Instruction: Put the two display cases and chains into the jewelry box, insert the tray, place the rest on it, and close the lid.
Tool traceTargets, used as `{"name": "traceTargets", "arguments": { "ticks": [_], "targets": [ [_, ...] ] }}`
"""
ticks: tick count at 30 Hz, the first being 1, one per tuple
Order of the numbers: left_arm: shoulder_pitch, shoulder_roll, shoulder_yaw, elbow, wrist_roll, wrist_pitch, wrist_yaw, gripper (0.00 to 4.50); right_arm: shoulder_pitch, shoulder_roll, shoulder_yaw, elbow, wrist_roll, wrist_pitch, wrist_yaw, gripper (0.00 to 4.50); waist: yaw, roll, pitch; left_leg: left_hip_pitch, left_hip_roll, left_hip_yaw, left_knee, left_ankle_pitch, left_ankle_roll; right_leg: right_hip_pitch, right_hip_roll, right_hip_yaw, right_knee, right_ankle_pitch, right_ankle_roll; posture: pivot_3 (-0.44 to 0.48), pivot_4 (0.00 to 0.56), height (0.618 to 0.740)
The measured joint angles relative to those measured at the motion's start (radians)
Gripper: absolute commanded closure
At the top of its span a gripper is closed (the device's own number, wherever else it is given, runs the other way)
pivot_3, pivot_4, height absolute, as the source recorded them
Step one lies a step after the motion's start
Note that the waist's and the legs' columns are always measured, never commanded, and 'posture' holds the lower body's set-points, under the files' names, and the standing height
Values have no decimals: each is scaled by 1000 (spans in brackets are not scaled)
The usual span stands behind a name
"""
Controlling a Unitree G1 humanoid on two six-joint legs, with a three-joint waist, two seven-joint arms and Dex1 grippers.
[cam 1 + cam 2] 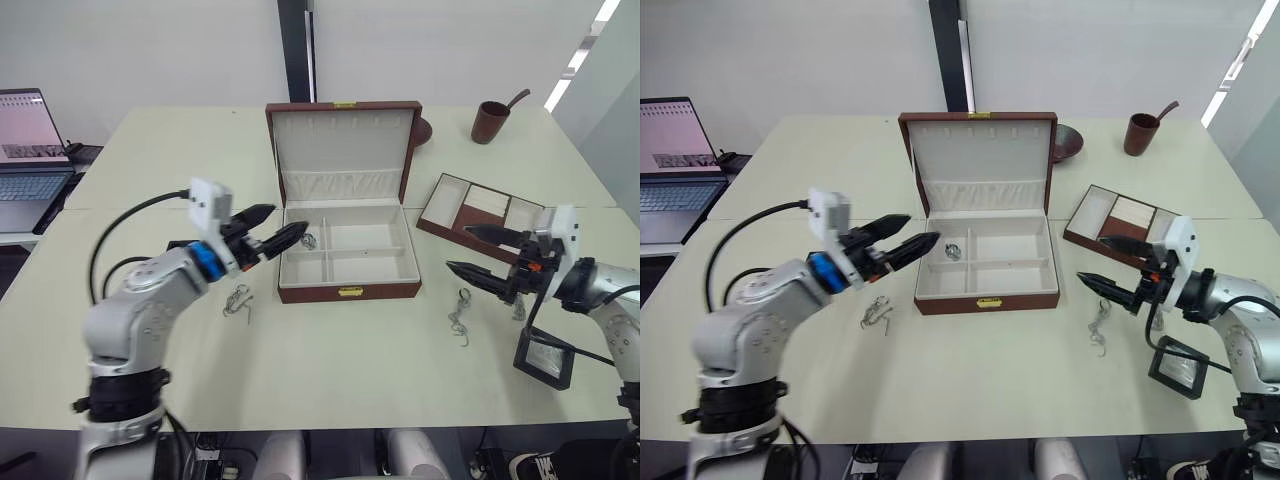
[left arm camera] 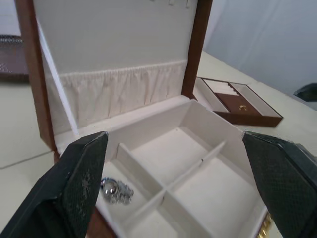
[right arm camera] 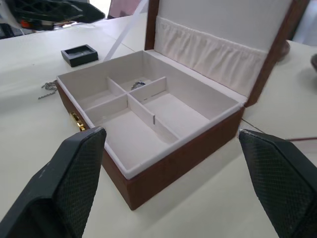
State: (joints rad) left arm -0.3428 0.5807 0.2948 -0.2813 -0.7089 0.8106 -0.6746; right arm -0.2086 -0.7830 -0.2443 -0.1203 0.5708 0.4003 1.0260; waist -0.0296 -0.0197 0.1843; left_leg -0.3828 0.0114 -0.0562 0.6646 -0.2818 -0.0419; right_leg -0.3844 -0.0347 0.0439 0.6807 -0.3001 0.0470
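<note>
The jewelry box (image 1: 347,262) sits open in the middle of the surface (image 1: 330,370), its lid (image 1: 343,150) upright and one chain (image 1: 309,240) in its rear left compartment. The tray (image 1: 480,212) lies to its right, with loose chains (image 1: 238,302) on both sides of the box and a display case (image 1: 545,358) near the right front edge. The left hand (image 1: 272,232) hovers at the box's left rim, fingers apart and empty, and the right hand (image 1: 478,253) hangs open near the tray.

Open jewelry box (image 1: 347,290), tray (image 1: 480,212) beside
</note>
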Motion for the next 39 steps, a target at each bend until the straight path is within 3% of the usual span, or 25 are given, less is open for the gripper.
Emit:
{"name": "traceTargets", "arguments": {
  "ticks": [5, 12, 25, 39],
  "targets": [
    [144, 160, 117, 26, -14, -9, -96, 29, 52, -32, -91, 101, -3, -14, 3, 0, 1, 0, 0, 1, 0, 1, 0, 0, 0, 0, -1, 1, 0, 0, 0, 0, 150, 740],
    [294, 231, 232, 145, 63, -104, -122, 29, 113, -62, -187, 240, -40, -71, 5, 0, 1, 0, 0, 1, 1, 2, 0, 0, 0, 0, -1, 0, 0, 0, 0, 0, 150, 740],
    [400, 243, 355, 375, 211, -312, -54, 29, 119, -67, -228, 507, -96, -192, -3, 0, -1, 0, 0, 2, 1, 4, -1, 0, 0, 1, -1, 1, 0, 0, 0, 0, 150, 740],
    [396, 220, 360, 391, 222, -339, -6, 29, 78, -79, -243, 594, -119, -254, -1, 0, -2, 0, 0, 2, 2, 4, -1, 0, 0, 1, -2, 1, 0, 0, 0, 0, 150, 740]
  ]
}}
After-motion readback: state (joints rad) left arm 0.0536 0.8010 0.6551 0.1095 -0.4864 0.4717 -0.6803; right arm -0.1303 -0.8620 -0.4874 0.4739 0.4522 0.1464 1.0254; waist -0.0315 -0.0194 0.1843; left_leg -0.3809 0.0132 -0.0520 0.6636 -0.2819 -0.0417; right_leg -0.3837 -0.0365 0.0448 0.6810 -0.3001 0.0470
